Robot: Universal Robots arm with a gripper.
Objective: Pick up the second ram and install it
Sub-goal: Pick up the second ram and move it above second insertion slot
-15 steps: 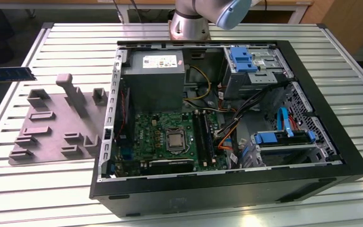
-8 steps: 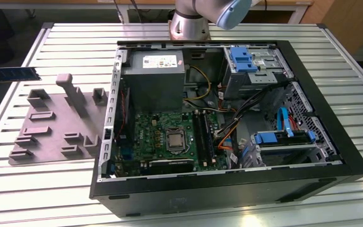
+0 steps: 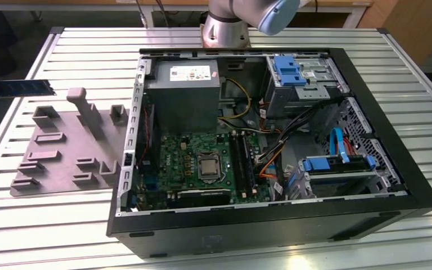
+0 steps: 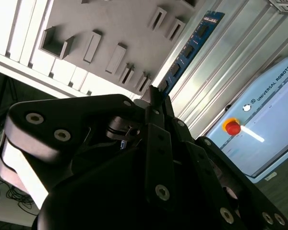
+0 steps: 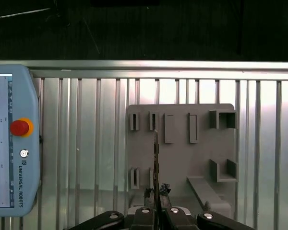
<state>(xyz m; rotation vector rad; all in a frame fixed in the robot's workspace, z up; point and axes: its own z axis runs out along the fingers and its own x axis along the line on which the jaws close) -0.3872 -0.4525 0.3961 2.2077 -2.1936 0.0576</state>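
**Second memory stick gripped; installation outstanding**

The second ram (image 3: 22,88), a thin, long blue-green circuit board with dark chips, is found pinched at one end by the black pincer (image 5: 156,192), whose fingers are pressed against the board's two faces. This is shown edge-on in the first wrist view and along the board's length in the second wrist view (image 4: 189,50).

In the exterior view the stick is seen at that view's far left. It is beside the grey moulded fixture tray (image 3: 66,146) and well apart from the open black computer case (image 3: 276,239). No contact with the tray is observed, so the stick is judged to be lifted clear of it.

The pick-up is therefore assessed as done. The stick is not yet brought to the long black slots (image 3: 240,160) of the green motherboard (image 3: 178,152) inside the case, so the carry and the seating are judged to be left. Whether another stick already sits in those slots cannot be told.

The case and tray are carried on the slatted aluminium surface (image 3: 51,236).
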